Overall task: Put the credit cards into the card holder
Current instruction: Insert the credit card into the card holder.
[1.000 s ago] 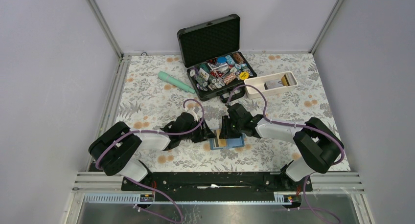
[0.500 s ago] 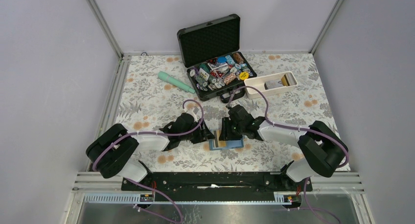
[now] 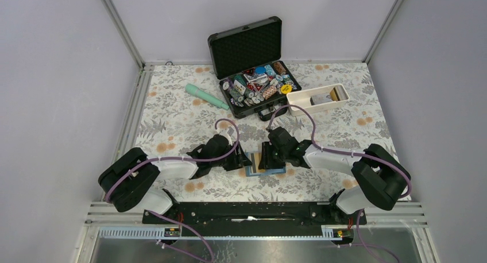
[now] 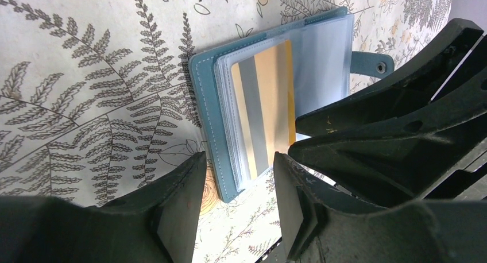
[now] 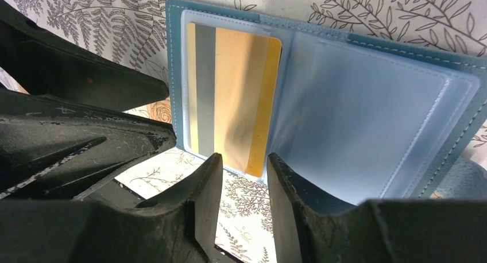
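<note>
The teal card holder [image 3: 274, 169] lies open on the flowered table between my two grippers. An orange-gold credit card with a silver stripe [image 5: 235, 102] sits in its left clear sleeve, also plain in the left wrist view as the card [image 4: 270, 108] inside the holder [image 4: 209, 113]. My left gripper [image 4: 235, 202] stands open at the holder's near corner, which reaches between its fingertips without being pinched. My right gripper [image 5: 244, 188] is open just off the card's lower edge, holding nothing. More credit cards [image 3: 327, 96] lie in the white tray.
A long white tray [image 3: 298, 105] stands at the back right. A black foam-lined case [image 3: 247, 45] full of poker chips stands open behind the grippers. A mint-green cylinder [image 3: 207, 96] lies at the back left. The two grippers are close, nearly touching.
My right gripper has slid a little nearer over the holder. The left arm has shifted slightly. The holder and card stay in place.
</note>
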Robot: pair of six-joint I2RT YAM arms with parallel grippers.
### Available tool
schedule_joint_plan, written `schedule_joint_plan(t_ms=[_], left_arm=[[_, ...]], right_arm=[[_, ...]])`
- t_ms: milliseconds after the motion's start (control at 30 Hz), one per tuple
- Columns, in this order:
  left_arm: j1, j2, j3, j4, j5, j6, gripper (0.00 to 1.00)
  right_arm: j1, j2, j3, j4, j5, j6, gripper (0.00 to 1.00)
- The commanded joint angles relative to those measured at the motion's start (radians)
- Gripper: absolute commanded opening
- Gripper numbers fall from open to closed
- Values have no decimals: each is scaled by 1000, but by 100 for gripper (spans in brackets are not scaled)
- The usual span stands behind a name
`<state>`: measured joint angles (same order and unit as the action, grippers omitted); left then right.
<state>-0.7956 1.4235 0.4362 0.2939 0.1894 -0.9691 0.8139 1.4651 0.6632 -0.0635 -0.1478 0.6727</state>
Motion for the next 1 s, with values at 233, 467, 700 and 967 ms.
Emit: schedule_joint_plan(t_ms=[233,467,700,967], left_arm=[[-23,-16,-6,40,-18,-13,49],[-38,-12,-5,49,-21,-23,49],[-53,-8,-7,63,-25,-35,49],[-48,-70,15,-45,-87,3,51]], right_arm=[[34,-8,11,13,11,33,36],[47,15,21,40,1,45,33],[59,30,39,49,4,49,33],[60,-28,47,-12,70,24,38]])
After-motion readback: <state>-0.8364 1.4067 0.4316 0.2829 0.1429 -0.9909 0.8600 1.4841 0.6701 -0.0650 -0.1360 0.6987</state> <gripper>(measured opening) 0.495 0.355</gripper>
